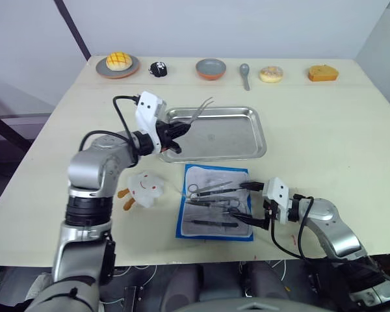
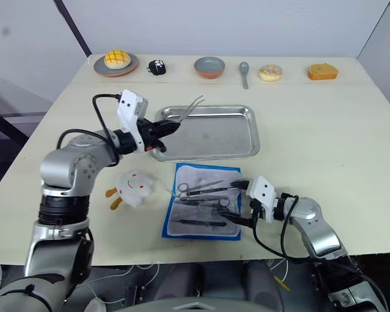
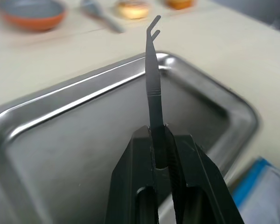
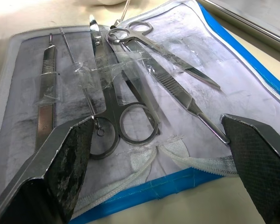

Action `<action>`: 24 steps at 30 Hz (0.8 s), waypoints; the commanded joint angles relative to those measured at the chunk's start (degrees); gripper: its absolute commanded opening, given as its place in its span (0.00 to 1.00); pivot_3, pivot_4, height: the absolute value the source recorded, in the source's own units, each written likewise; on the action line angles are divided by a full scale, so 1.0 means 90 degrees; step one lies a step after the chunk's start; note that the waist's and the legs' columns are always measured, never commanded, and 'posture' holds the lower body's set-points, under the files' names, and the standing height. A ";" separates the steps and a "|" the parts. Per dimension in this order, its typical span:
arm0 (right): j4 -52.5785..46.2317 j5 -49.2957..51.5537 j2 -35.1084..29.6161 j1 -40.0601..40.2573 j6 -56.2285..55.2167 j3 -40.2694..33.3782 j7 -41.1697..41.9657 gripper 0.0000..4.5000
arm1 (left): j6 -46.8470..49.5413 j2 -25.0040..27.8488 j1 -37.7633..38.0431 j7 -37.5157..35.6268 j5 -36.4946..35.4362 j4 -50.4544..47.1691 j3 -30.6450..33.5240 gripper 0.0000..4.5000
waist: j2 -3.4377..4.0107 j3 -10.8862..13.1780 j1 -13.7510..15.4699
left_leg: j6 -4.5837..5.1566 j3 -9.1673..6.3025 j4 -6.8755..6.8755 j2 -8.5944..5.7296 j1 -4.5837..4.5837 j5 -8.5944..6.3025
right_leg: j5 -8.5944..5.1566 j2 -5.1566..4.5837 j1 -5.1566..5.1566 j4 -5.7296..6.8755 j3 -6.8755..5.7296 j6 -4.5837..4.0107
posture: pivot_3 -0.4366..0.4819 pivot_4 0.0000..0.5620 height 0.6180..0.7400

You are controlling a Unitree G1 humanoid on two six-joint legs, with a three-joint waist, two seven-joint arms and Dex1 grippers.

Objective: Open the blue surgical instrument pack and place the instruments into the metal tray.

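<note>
The blue surgical instrument pack [image 1: 183, 224] lies unfolded near the table's front edge, its pale lining up. Several instruments [image 1: 211, 190] lie on the lining under clear straps, ring-handled scissors [image 4: 130, 122] among them. My right gripper [image 1: 240, 201] is open at the pack's right edge, its fingers [image 4: 65, 158] spread on either side of the scissor rings with nothing held. Behind the pack sits the metal tray [image 1: 237, 140]. My left gripper [image 1: 179, 130] is shut on thin tweezers [image 3: 151, 79], holding them above the tray's left end with the tips pointing to the far right.
A white plush toy [image 1: 143, 187] lies left of the pack. Along the far edge stand a plate with a yellow bun [image 1: 117, 64], a small black item [image 1: 158, 68], a grey bowl [image 1: 211, 67], a spoon [image 1: 246, 73], a donut [image 1: 271, 73] and an orange block [image 1: 322, 73].
</note>
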 commanded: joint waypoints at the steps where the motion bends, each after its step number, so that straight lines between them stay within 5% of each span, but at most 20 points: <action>1: 0.0704 -0.0438 -0.0183 0.0344 0.0357 0.0388 0.0018 1.00 | 0.0196 -0.0271 -0.0013 0.0915 0.0312 -0.0422 0.0176 0.01 | 0.0001 0.0000 -0.0001 | -0.0006 0.0000 -0.0001 -0.0002 0.0000 0.0003 | 0.0000 0.0000 0.0000 0.0000 0.0001 0.0000 | 0.48 0.27 0.94; 11: 0.0640 -0.0429 -0.0214 0.0382 0.0367 0.0379 -0.0007 1.00 | 0.0442 -0.1328 0.0098 0.2446 0.1004 -0.0301 0.0019 0.01 | 0.0003 -0.0012 0.0022 | -0.0018 -0.0013 -0.0010 -0.0014 0.0004 0.0009 | 0.0000 -0.0014 0.0010 -0.0011 -0.0007 0.0000 | 0.48 0.27 0.94; 24: 0.0674 -0.0447 -0.0126 0.0354 0.0321 0.0378 -0.0110 1.00 | 0.0317 -0.1879 -0.0004 0.3086 0.1413 0.0583 0.0147 0.01 | 0.0010 -0.0019 0.0014 | -0.0039 -0.0037 -0.0028 -0.0021 0.0013 0.0020 | 0.0002 -0.0020 0.0035 -0.0035 -0.0023 -0.0001 | 0.48 0.27 0.94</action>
